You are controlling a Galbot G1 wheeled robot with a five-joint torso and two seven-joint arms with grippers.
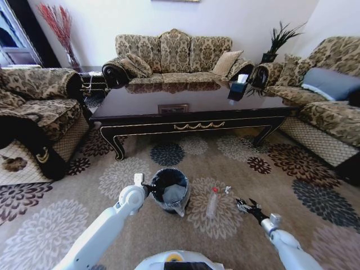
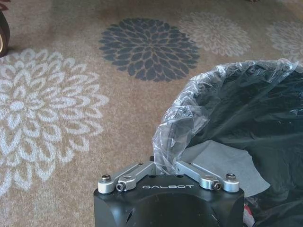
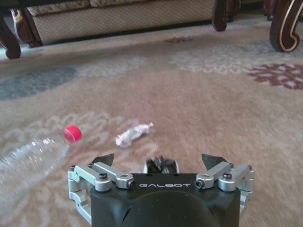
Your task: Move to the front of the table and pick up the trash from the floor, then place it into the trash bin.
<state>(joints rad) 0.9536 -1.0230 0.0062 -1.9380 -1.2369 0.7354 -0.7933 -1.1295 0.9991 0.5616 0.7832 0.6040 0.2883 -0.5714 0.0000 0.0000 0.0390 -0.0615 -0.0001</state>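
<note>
Right hand (image 1: pixel 245 206) open, empty; bottle (image 1: pixel 212 202), paper wad (image 1: pixel 228 189) just beside.

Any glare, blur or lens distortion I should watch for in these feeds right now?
Head view: fisheye bends the sofas, and the table top mirrors them. Left wrist view: glare on the trash bin liner. Right wrist view: sharp near the bottle and paper wad, blurred farther off.

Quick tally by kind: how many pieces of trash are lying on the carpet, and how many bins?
Plastic bottle, red cap, lying on the carpet: 1
Crumpled white paper wad: 1
Crumpled black-and-white wrapper: 1
Black trash bin with liner, rim pinched in the left claw: 1
Total: 4
</note>
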